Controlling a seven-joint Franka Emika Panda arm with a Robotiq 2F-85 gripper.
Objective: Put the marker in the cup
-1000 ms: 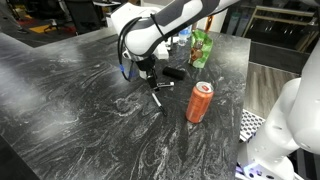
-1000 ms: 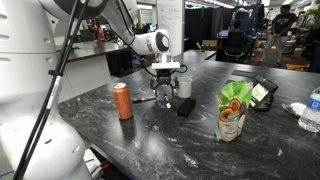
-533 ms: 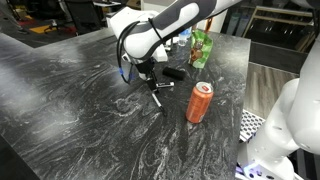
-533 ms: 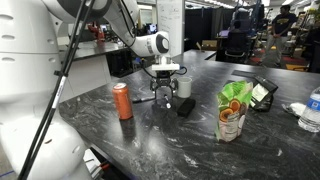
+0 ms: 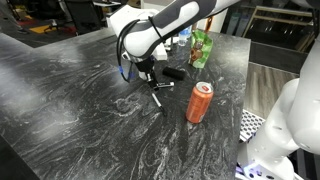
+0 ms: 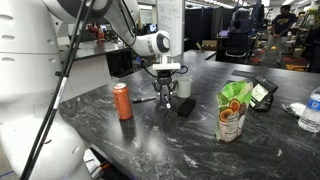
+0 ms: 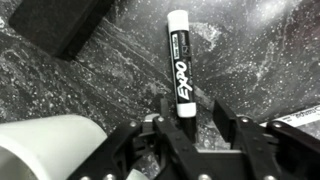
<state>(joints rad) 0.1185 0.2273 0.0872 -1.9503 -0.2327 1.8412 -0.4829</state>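
A dark grey, marble-patterned desk (image 5: pixel 70 110) carries everything here. An orange-red aluminium drink can (image 5: pixel 200 102) stands upright on it, well apart from an upright green-and-white snack pouch (image 6: pixel 233 110). A flat black rectangular block (image 7: pixel 65 25) lies roughly between the two. A clear plastic bottle (image 6: pixel 312 108) stands near the pouch.

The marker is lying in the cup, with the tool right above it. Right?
No: the wrist view shows the marker lying on the table, outside the cup. The tool is right above it.
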